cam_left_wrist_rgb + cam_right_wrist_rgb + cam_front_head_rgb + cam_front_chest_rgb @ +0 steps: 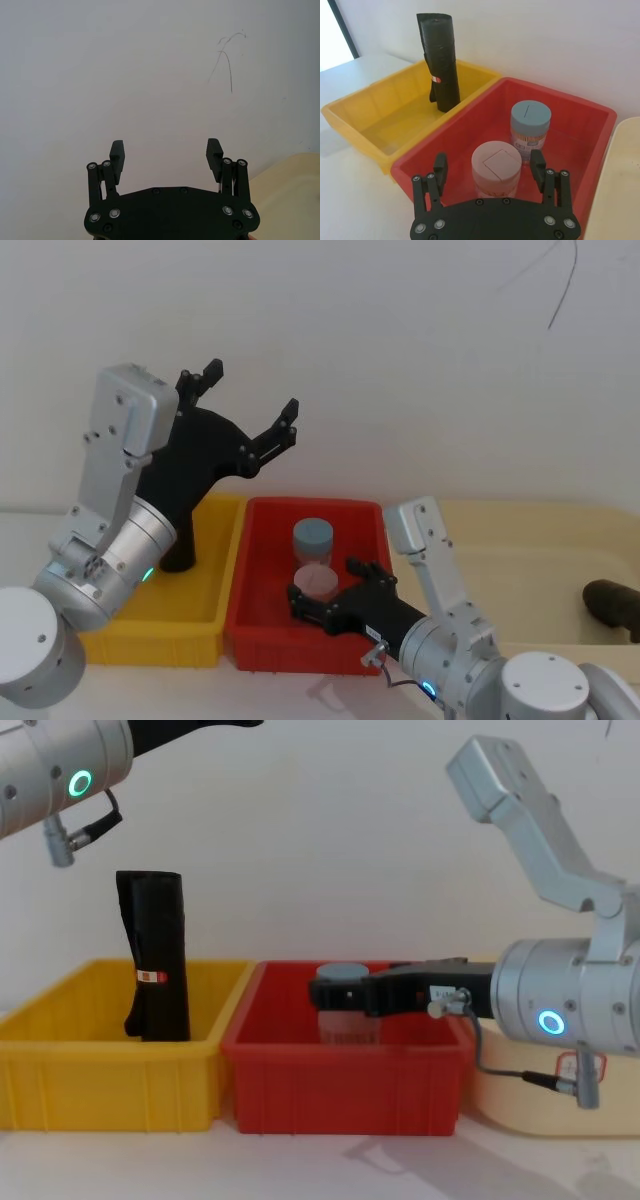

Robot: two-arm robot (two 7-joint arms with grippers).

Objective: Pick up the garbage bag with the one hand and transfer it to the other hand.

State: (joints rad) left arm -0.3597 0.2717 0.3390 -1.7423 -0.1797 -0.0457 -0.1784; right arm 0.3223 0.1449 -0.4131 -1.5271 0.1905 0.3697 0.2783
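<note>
Head view: garbage bag (178,552) stands beneath raised left gripper (249,405).

Probably a lab, bare white wall (400,340), plastic sorting bins (110,1070)

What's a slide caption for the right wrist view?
Right gripper, jaws open, hovers over the pink-lidded jar in the red bin; garbage bag stands in the yellow bin.
</note>
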